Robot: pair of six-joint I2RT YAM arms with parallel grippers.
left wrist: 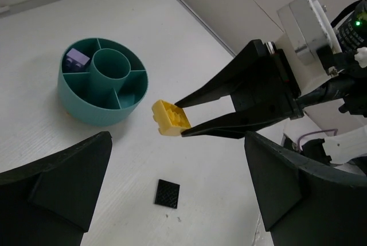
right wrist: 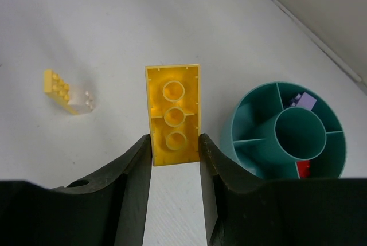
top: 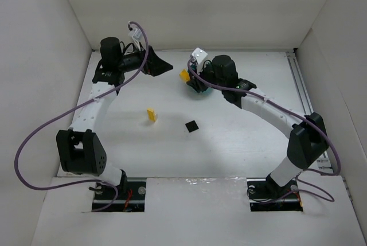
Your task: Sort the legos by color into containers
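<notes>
While three bricks sit loose on the table (top: 229,143), the job is only part done. Nearest the arms lie the black brick (top: 191,126) and the loose yellow brick (top: 151,114) with a white one against it, apart from each other and from the dish (left wrist: 86,105). Farther back, the right gripper (right wrist: 175,143) pinches the held yellow brick (right wrist: 172,114) tight by its long sides. That brick hangs just beside the dish, not over it yet. Inside the dish, a purple brick (left wrist: 76,58) sits in one wedge and a red brick (right wrist: 304,168) in another. The middle cup looks bare. Far back on the other side, the left gripper (top: 162,66) is spread wide with nothing in it. I think four bricks have yet to go in.
</notes>
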